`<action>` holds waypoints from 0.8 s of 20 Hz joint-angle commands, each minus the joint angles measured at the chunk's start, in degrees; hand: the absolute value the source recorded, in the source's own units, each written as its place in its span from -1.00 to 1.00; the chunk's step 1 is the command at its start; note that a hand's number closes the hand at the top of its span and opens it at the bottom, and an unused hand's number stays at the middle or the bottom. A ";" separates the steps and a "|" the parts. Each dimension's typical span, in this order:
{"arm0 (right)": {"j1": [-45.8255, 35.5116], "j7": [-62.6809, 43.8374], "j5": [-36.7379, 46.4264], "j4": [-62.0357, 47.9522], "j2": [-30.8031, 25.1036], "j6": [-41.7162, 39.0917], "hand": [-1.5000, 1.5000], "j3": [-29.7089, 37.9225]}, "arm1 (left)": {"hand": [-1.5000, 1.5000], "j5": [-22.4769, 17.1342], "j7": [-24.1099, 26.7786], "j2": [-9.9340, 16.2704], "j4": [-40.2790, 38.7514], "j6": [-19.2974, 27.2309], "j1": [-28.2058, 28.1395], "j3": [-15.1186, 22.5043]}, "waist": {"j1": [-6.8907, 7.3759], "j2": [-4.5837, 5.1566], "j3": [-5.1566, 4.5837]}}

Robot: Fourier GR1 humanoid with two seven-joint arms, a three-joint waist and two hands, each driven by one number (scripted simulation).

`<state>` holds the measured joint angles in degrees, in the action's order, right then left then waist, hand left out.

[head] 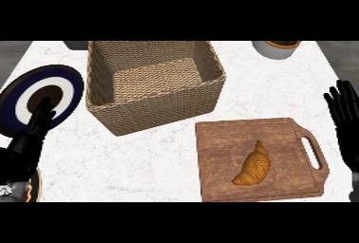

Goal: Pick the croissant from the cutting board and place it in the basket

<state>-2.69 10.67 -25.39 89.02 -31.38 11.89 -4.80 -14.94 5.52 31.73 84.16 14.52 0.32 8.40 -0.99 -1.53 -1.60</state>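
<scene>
There the croissant [253, 165] lay on the cutting board [224, 142], long axis near upright, tip pointing away toward the basket [210, 61]. It sat well left of the right hand [347, 123], fingers straight, holding nothing.

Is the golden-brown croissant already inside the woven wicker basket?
No, the golden-brown croissant lies on the brown wooden cutting board, apart from the woven wicker basket.
</scene>
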 commanded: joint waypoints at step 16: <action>-21.96 -29.23 37.75 -9.27 14.55 24.42 -1.00 -30.68 | 0.00 -3.64 -14.82 -7.51 -7.03 -3.59 -4.83 7.67 | 2.95 1.43 1.16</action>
<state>-20.68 -8.81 2.59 84.70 -18.40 30.51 -30.60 -18.04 -7.19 24.28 79.89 12.08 -1.71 14.92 1.91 -0.32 0.29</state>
